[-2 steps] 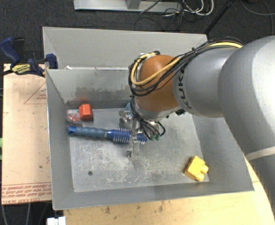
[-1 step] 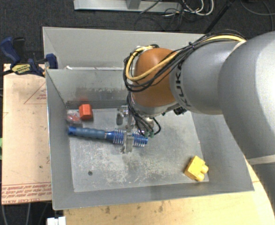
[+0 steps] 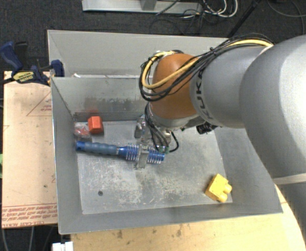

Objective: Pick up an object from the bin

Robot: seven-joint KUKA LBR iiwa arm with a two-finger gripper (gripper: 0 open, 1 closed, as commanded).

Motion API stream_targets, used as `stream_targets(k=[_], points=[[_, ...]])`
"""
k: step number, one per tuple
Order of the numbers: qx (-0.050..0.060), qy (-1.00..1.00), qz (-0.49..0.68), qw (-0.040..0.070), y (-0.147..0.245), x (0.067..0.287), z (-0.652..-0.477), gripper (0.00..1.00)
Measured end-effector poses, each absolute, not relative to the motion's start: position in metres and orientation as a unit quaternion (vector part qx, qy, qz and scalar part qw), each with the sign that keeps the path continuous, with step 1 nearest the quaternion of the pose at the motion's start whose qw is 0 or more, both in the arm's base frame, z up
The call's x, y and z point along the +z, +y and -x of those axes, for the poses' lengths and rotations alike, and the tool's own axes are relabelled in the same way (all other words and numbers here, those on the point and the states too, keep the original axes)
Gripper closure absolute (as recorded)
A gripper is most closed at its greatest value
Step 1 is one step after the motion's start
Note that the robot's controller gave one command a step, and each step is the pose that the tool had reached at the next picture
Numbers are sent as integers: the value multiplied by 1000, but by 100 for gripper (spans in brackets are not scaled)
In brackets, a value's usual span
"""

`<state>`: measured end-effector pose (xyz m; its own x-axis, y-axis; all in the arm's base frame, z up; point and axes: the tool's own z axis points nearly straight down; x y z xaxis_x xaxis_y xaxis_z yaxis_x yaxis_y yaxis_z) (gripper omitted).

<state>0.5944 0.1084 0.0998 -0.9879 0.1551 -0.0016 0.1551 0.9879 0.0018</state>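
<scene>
Blue long-handled plastic brush [image 3: 103, 149] lies in the grey metal bin [image 3: 116, 192], claw [image 3: 146, 155] at its bristled head. Whether the claw is clenched cannot be told. A sound grasp stays centred and lifts vertically.

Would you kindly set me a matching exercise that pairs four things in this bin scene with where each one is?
Things:
1. orange block
2. yellow block
3. blue brush
4. hand

Places:
A. over the brush's bristle end
B. lower right part of the bin
C. upper left part, near the brush's handle end
D. lying across the floor, handle pointing to the view's left

Pairs: 1-C; 2-B; 3-D; 4-A.
</scene>
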Motion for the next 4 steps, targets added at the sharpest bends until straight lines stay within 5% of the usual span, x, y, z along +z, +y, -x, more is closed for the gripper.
stream_targets(k=[1, 2, 3, 4], points=[[1, 992, -123, -1, 104, 69, -596, 0], [1, 992, -123, 0, 104, 69, -597, 0], [0, 992, -123, 0, 104, 69, -597, 100], [1, 993, -122, 3, 104, 131, -598, 100]])
